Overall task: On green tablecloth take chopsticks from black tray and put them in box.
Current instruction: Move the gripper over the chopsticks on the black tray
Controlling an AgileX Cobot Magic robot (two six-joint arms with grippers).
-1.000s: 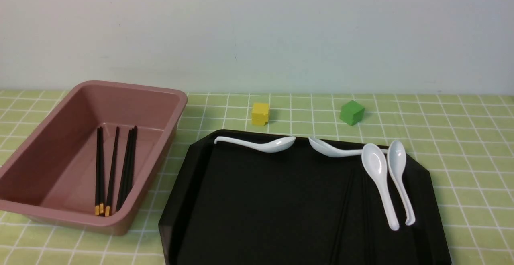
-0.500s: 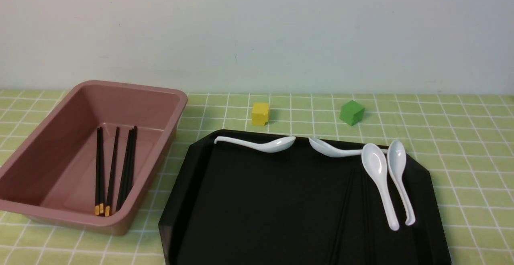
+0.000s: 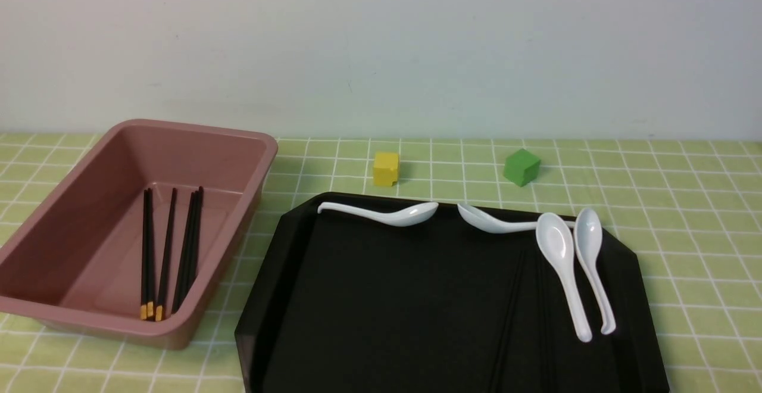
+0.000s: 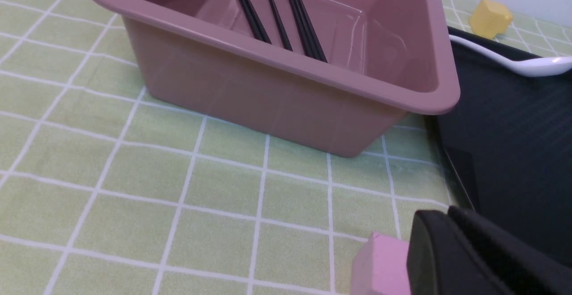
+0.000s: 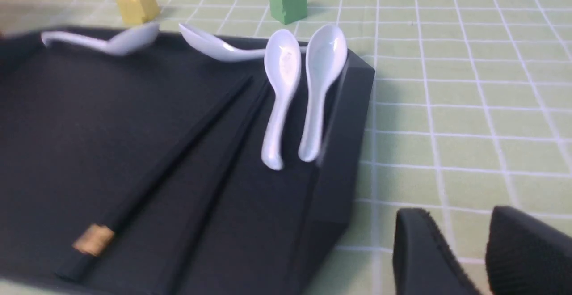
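My right fingers (image 5: pixel 464 223) stand parted with nothing between them, over the green tablecloth (image 5: pixel 473 152) and just outside the side wall of the black tray (image 5: pixel 344 143). Going outward from them, I cross that wall first, then meet the 2 chopsticks I can make out in the tray: the nearer one (image 5: pixel 214 183), beside the white spoons (image 5: pixel 279 103), and past it the farther one (image 5: pixel 156 174), which shows a yellow-orange end band.

Both lie to the left of my right fingers. In the front view their long axes run mostly front to back, the farther one leaning a little, with a narrow gap between the 2. I judge the right arm the nearer by far, so I'd bring it left over the wall and turn the fingers to close across a stick, not along it. The nearer stick's upper part runs close to a spoon, so I'd grip lower down.

My left fingers (image 4: pixel 447 212) are clenched on nothing, on the near side of the box (image 4: pixel 268 85). The box sits beyond the tray's left side, with more chopsticks (image 3: pixel 166 250) already inside, so the carry looks long and leftward.
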